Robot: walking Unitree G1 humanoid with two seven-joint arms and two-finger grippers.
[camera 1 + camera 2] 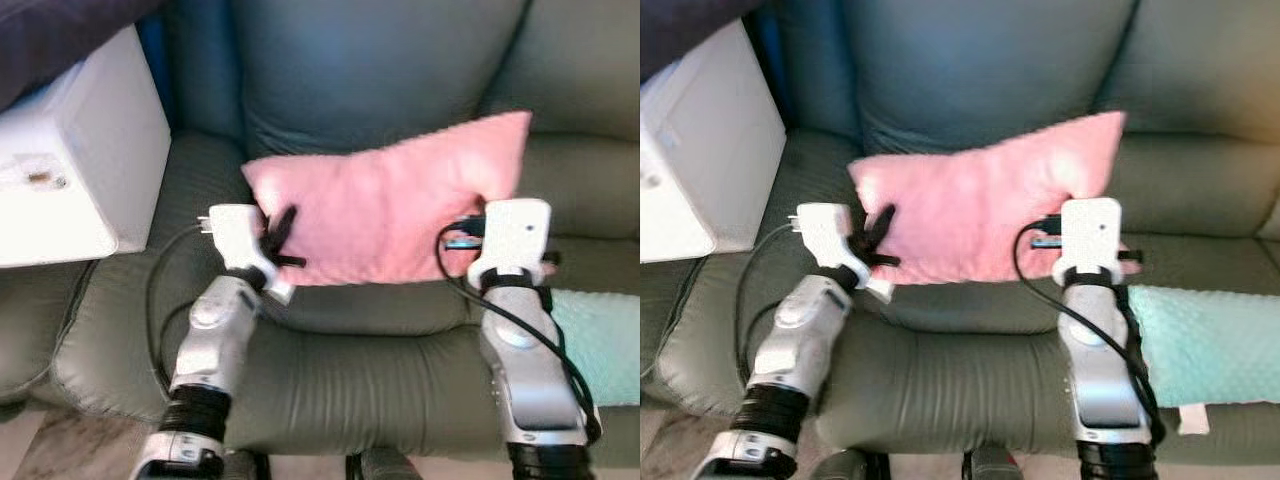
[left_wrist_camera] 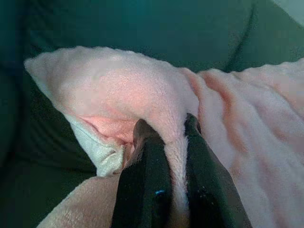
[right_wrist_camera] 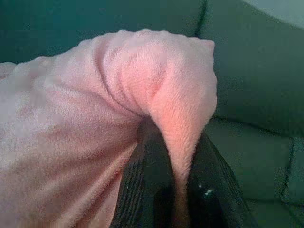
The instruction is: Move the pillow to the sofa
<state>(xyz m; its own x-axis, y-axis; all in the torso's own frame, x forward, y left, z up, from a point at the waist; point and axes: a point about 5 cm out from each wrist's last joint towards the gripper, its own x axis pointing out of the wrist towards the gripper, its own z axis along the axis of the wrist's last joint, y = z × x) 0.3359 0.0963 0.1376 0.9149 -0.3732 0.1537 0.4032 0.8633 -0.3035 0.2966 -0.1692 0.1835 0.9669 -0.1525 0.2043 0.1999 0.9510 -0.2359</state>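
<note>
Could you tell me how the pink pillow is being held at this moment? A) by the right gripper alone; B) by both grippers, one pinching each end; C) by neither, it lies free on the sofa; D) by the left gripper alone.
B: the left gripper pinches a fold at one end of the pink pillow and the right gripper pinches the other end, above the sofa seat.
</note>
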